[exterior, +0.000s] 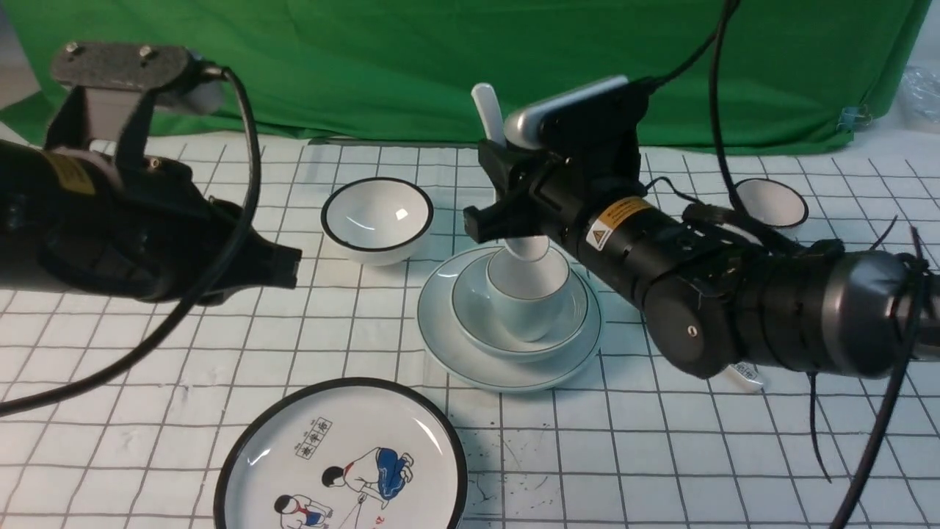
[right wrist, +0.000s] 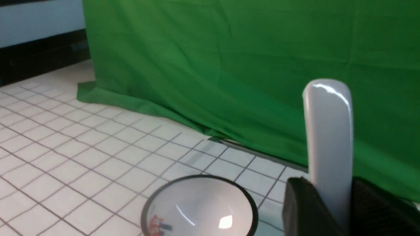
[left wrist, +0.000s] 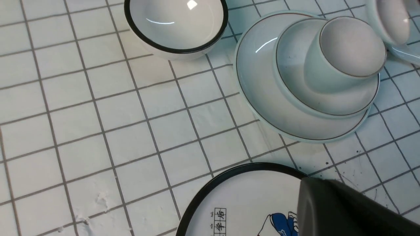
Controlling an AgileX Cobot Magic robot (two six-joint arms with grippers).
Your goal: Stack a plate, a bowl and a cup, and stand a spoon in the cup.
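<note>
The plate (exterior: 507, 371) is set on the gridded desk (exterior: 110, 382) at the centre of the front frame. The bowl (exterior: 477, 319) is seated in it, and the cup (exterior: 530, 312) stands upright in the bowl. The spoon (exterior: 488, 110) is clamped by the right tool (exterior: 499, 191) partway along its handle, with the handle end up and the scoop end down at the cup's mouth; contact with the cup cannot be determined. The left tool (exterior: 283, 266) is held at centre left, apart from the stack; it is clenched on nothing. A black-rimmed bowl (exterior: 377, 220) is placed up and left of the stack, and a cartoon plate (exterior: 341, 470) at the lower edge
</note>
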